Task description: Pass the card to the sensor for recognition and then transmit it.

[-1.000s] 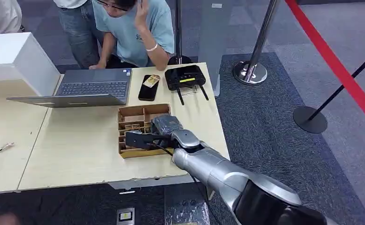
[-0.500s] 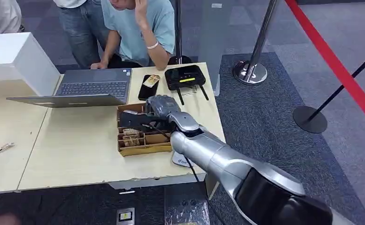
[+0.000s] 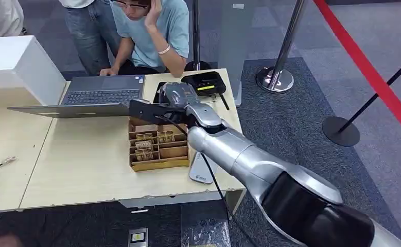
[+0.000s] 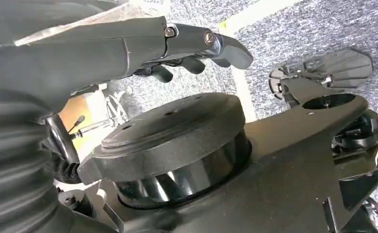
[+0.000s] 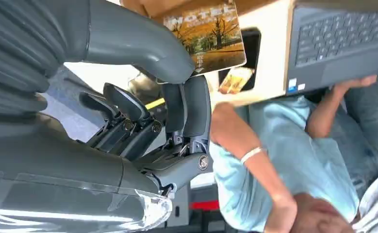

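The wooden table (image 3: 85,159) is the biggest thing here. A person in a light blue shirt (image 3: 152,31) leans on its far edge, with one hand up by the head. An open grey laptop (image 3: 103,98) sits on the table in front of the person, and a white box (image 3: 18,64) stands to its left.

The robot's silver right arm (image 3: 249,164) reaches in from the lower right, across the table. Near the middle of the table is a brown cardboard tray (image 3: 157,149) with small compartments. Some of them hold little brown cards, and the tray lies just below the hand.

The right hand (image 3: 175,100) is up above the far end of the tray, near the laptop's corner. It pinches the card (image 5: 208,36) between its thick grey thumb and its dark fingers. The card has a picture of orange autumn trees on it. In the head view the card is hard to make out.

A black box with two little antennas and a yellow strip (image 3: 204,85) sits at the far right of the table, just behind the hand. A black phone (image 5: 245,48) lies beside it, partly hidden. A small grey flat thing (image 3: 201,172) lies on the table by the tray, under the arm.

The left hand (image 4: 187,46) hangs down over grey carpet. Its fingers are curled a bit, but the hand is open.
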Tool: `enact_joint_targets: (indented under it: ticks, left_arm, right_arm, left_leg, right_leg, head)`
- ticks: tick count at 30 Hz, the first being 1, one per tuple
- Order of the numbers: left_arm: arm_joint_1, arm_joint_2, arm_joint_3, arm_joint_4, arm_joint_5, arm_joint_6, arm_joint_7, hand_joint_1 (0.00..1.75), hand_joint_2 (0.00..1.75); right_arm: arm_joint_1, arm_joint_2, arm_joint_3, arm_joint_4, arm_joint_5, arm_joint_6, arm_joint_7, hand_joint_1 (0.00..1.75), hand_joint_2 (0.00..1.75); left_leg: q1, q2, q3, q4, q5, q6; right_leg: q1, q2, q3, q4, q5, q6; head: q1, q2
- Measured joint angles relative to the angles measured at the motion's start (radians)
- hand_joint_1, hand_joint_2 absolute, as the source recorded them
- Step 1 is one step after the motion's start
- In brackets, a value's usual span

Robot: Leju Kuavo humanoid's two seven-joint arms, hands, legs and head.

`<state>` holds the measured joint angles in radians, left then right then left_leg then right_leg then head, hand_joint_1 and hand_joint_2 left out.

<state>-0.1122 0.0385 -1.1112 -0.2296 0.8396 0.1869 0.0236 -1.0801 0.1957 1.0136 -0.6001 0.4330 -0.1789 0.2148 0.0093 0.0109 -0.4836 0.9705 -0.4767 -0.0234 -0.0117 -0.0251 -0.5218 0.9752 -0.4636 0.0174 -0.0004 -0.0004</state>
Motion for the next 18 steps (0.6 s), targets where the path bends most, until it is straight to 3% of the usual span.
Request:
enact_joint_targets:
  ticks: [18]
  left_arm:
    - [0.0,0.0,-0.001,0.0,-0.016,0.001,-0.005,0.0,1.75]
  right_arm:
    - [-0.085,-0.008,-0.004,0.032,-0.009,-0.047,0.016,1.75,1.75]
  left_leg:
    - [0.0,0.0,0.0,0.0,0.0,0.0]
  right_leg:
    - [0.0,0.0,0.0,0.0,0.0,0.0]
  head:
    - [0.0,0.0]
